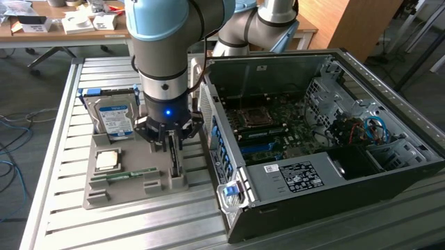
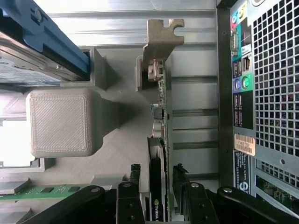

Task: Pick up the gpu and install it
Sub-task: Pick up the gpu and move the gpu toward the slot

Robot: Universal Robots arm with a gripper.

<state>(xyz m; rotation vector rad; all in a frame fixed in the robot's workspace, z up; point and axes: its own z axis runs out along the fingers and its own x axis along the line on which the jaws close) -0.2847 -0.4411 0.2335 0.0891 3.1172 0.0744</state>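
Note:
The gpu (image 1: 174, 162) stands on edge in a slot of the grey holder tray (image 1: 104, 195), a thin dark card. In the wrist view the gpu (image 2: 161, 116) runs edge-on, with its pale metal bracket (image 2: 161, 39) at the far end. My gripper (image 1: 170, 139) is lowered straight over the card. In the wrist view the gripper (image 2: 157, 175) is open, one dark finger (image 2: 134, 176) on each side of the card's near end and narrow gaps between fingers and card. The open computer case (image 1: 389, 172) lies on its side just to the exterior view's right, motherboard (image 1: 278, 125) exposed.
On the same tray stand a blue-labelled hard drive (image 1: 114, 119), a square processor (image 1: 108, 159) and a green memory stick (image 1: 125, 176). The case's rear port panel (image 2: 240, 84) is close beside the card. The slatted metal table (image 1: 139, 224) runs out in front of the tray.

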